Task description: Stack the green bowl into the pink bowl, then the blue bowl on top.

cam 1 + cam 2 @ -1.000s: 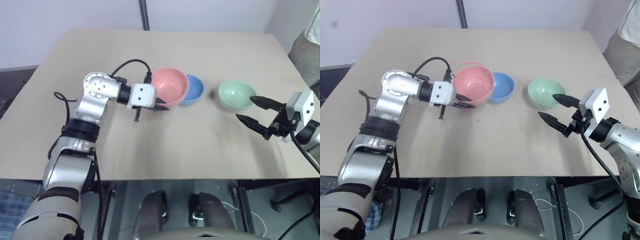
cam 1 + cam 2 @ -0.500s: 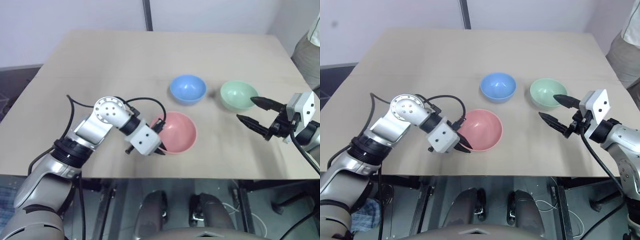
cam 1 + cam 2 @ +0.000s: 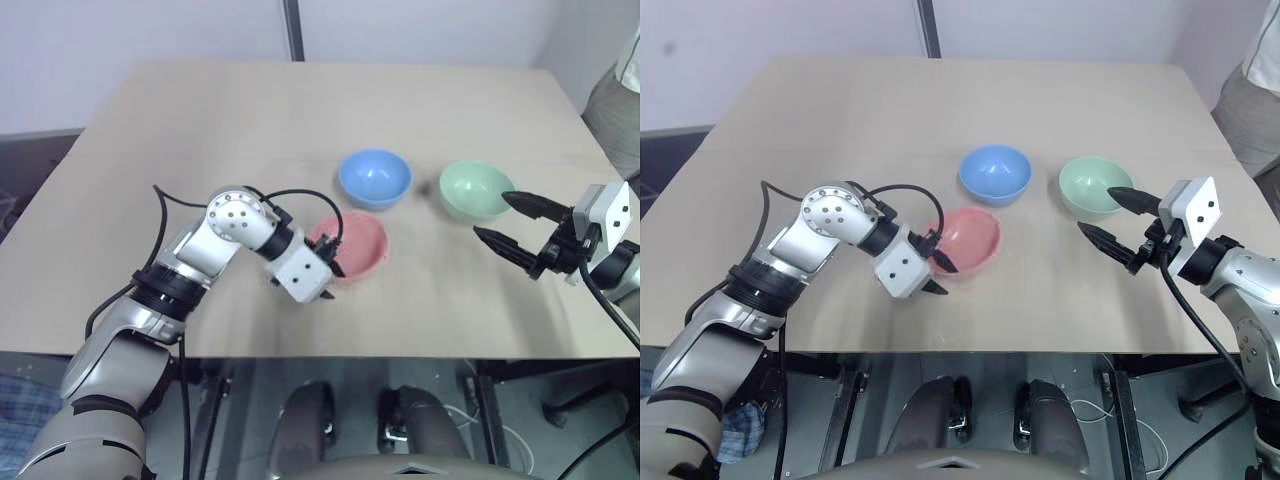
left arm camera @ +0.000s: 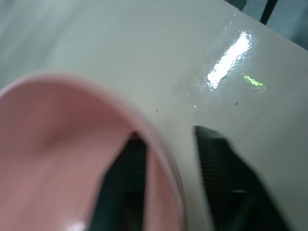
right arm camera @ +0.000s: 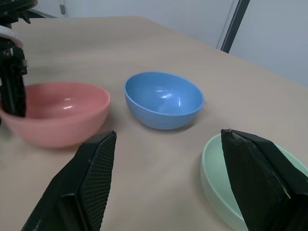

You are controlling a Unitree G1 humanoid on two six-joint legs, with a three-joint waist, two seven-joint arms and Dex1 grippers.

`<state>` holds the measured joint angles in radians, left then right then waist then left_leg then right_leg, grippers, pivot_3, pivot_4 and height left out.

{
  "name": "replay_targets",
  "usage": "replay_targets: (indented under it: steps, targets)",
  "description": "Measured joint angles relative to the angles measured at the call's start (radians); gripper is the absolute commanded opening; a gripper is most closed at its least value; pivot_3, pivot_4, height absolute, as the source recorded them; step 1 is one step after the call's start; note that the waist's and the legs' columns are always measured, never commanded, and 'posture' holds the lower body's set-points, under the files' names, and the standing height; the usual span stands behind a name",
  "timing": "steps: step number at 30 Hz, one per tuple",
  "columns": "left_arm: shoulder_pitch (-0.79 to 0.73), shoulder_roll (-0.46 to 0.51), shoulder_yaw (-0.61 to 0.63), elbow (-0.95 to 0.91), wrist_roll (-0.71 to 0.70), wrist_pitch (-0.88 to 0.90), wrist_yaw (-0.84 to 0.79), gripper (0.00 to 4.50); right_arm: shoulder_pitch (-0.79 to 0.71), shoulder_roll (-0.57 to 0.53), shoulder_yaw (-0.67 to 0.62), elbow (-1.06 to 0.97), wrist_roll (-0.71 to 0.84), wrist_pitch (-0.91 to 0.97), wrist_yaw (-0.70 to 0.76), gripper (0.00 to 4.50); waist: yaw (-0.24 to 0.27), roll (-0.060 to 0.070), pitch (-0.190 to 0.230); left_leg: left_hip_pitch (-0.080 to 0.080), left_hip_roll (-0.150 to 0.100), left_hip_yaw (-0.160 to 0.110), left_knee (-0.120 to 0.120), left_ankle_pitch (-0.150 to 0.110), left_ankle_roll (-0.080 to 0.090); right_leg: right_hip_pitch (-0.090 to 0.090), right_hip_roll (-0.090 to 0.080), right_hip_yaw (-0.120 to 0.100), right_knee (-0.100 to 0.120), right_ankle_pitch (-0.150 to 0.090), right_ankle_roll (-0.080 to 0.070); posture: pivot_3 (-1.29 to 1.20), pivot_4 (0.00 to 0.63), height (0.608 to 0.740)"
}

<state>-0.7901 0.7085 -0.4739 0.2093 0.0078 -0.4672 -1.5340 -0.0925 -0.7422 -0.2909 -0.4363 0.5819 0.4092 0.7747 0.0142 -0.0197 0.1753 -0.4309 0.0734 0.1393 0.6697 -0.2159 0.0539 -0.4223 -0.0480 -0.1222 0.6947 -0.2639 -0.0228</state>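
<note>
My right claw (image 3: pixel 505 223) is spread wide and empty, level, with the green bowl (image 3: pixel 475 190) just beyond its tips; my right arm is far nearer to it than my left. The pink bowl (image 3: pixel 352 243) sits on the table (image 3: pixel 200 130), left of the green bowl. My left claw (image 3: pixel 940 267) straddles its near rim, fingers parted, one inside, one outside. The blue bowl (image 3: pixel 375 178) stands behind the pink one. All three are smooth, round plastic.
</note>
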Motion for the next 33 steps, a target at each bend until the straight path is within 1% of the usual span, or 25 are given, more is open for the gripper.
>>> replay_targets:
  steps: [6,9,13,17,20,24,29,33]
  targets:
    - [0.005,-0.001,0.034,-0.002,-0.003,0.027,0.045,2.38,0.000,0.004,0.001,0.000,-0.003,0.000,0.000,3.80,0.000,0.000,0.000,0.000,0.000,0.000,0.000,0.000,0.000,0.000,0.000,0.000,0.000,0.000,0.000,0.00,0.150,0.740]
    - [0.012,-0.001,0.073,-0.006,-0.034,0.052,0.069,2.38,0.000,0.005,0.001,0.000,-0.003,0.000,0.000,3.80,-0.001,0.000,0.000,0.000,0.000,0.000,0.000,0.000,0.000,0.000,0.000,0.000,0.000,0.000,0.000,0.00,0.150,0.740]
    - [0.027,0.021,0.135,-0.044,-0.106,0.137,0.076,2.38,-0.001,0.005,0.003,0.000,-0.005,-0.001,0.001,3.80,-0.001,0.000,0.000,0.000,0.000,0.000,0.000,0.000,-0.001,0.000,-0.001,0.000,0.000,0.000,0.000,0.00,0.150,0.740]
    - [0.100,0.089,0.231,-0.115,-0.227,0.296,0.074,2.38,-0.012,0.008,0.013,0.004,-0.007,-0.002,0.003,3.80,-0.006,0.000,0.000,0.001,0.001,0.000,0.000,0.001,-0.002,0.000,0.000,0.000,0.000,0.000,0.000,0.00,0.150,0.740]
    - [0.162,0.155,0.332,-0.165,-0.324,0.452,0.088,2.38,-0.023,0.009,0.021,0.016,-0.012,-0.007,0.008,3.80,-0.003,0.000,0.000,0.001,0.001,0.000,0.000,0.001,-0.002,0.000,-0.001,0.000,0.000,0.000,0.000,0.00,0.150,0.740]
    - [0.230,0.211,0.416,-0.178,-0.344,0.526,0.134,2.38,-0.039,0.010,0.041,0.028,-0.021,-0.012,0.023,3.80,-0.002,0.000,0.000,0.001,0.001,0.000,0.000,0.000,0.000,0.000,-0.001,0.000,0.000,0.000,0.000,0.00,0.150,0.740]
    - [0.299,0.240,0.534,-0.149,-0.346,0.588,0.238,2.38,-0.080,0.012,0.070,0.073,-0.031,-0.018,0.031,3.80,-0.001,0.000,0.000,0.000,0.001,0.000,-0.001,0.000,0.000,0.000,-0.002,0.000,0.000,0.000,0.000,0.00,0.150,0.740]
    - [0.363,0.243,0.626,-0.149,-0.369,0.636,0.295,2.38,-0.104,0.012,0.093,0.102,-0.045,-0.021,0.039,3.80,-0.002,0.000,0.000,0.000,0.001,0.000,-0.001,0.000,0.000,0.000,-0.002,0.000,0.000,0.000,0.000,0.00,0.150,0.740]
